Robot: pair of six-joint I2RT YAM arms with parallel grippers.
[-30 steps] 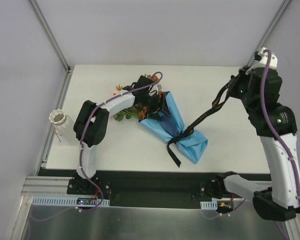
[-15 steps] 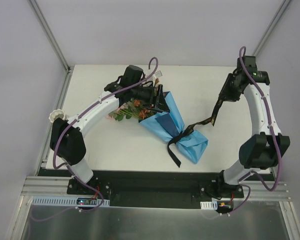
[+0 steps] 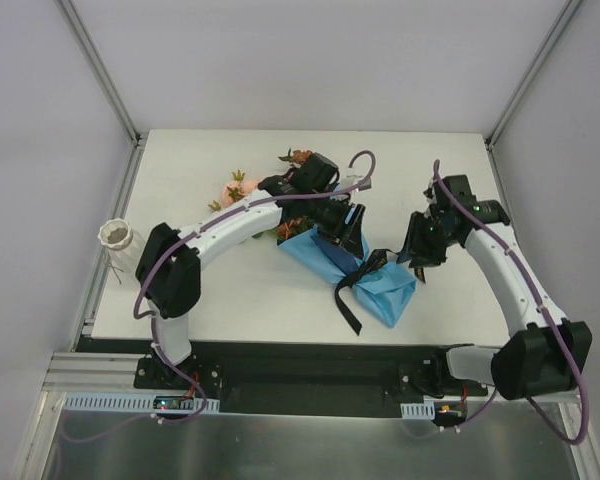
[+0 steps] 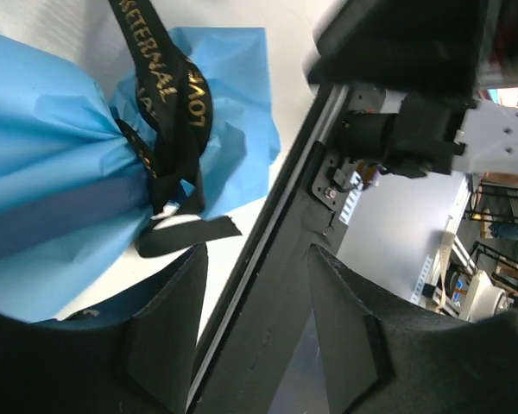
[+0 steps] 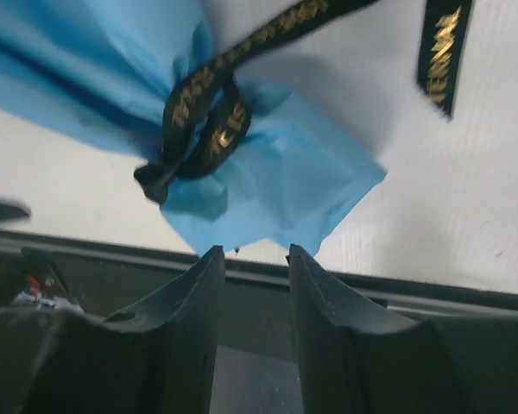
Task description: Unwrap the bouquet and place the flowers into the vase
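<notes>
— At the near end, is the ribbon (image 5: pixel 203 112) still around the bouquet (image 3: pixel 325 250)?
— Yes, so it is not untied yet. The right gripper (image 5: pixel 252 252) just dropped it, jaws apart, empty. The left gripper (image 4: pixel 255 250), half open, holds nothing. The flowers (image 3: pixel 242 188) lie farther; the vase (image 3: pixel 114 236) waits left.

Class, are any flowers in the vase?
No, the vase holds no stems; the flowers lie far from it by the blue paper.

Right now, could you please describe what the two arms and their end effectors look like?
The left arm and right arm have white links, black joints and a purple cable looped along each. The left end effector and right end effector are black, with two broad tapered fingers.
</notes>
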